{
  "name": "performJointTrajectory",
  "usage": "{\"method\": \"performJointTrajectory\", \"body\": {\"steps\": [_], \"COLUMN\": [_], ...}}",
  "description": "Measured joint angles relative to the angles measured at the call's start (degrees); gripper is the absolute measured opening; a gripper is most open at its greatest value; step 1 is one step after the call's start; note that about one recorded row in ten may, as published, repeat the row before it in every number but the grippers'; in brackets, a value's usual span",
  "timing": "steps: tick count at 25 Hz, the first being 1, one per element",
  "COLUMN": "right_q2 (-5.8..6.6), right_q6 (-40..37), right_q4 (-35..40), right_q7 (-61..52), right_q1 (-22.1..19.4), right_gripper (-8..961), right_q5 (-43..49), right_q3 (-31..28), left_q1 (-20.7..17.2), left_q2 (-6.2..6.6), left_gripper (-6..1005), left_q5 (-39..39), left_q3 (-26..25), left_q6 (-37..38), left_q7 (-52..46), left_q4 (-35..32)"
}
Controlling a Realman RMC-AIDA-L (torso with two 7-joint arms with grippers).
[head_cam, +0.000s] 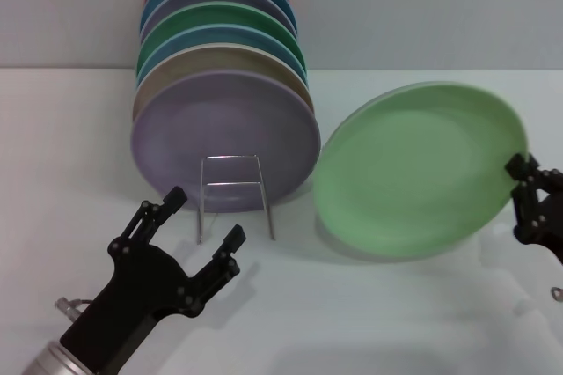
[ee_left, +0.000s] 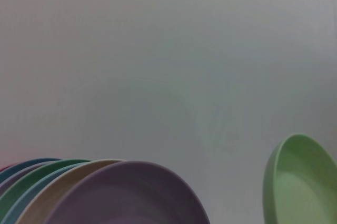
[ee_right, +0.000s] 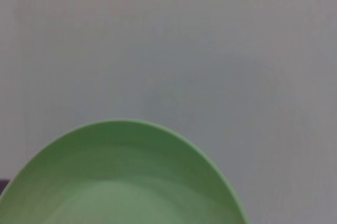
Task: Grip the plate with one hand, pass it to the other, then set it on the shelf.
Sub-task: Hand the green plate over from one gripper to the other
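Plate (head_cam: pixel 420 168) is getting held tilted off the counter (head_cam: pixel 352 322) at right-center by the right end effector (head_cam: pixel 534 203) clamped on its rim, while the left end effector (head_cam: pixel 198 243) is waiting spread apart lower left, so handover and shelf (head_cam: pixel 234 196) are still to go.
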State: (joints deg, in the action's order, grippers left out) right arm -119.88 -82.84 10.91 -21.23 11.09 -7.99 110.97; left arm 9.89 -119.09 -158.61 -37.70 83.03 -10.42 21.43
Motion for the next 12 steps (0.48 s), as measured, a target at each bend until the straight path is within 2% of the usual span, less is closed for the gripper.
{"method": "performJointTrajectory", "body": {"steps": [12], "right_q2": [-0.01], "right_q6": [0.12], "right_q4": [1.67], "right_q7": [-0.4], "right_q1": [-1.82], "right_gripper": [20], "right_q5": [-3.14], "right_q3": [1.72], "left_q1": [0.82], "left_q2": [0.0], "left_gripper": [833], "left_q5": [-0.31], "left_q3": [1.04], "left_q6": [-3.08], "left_q7": [1.47], "left_q4": [1.62]}}
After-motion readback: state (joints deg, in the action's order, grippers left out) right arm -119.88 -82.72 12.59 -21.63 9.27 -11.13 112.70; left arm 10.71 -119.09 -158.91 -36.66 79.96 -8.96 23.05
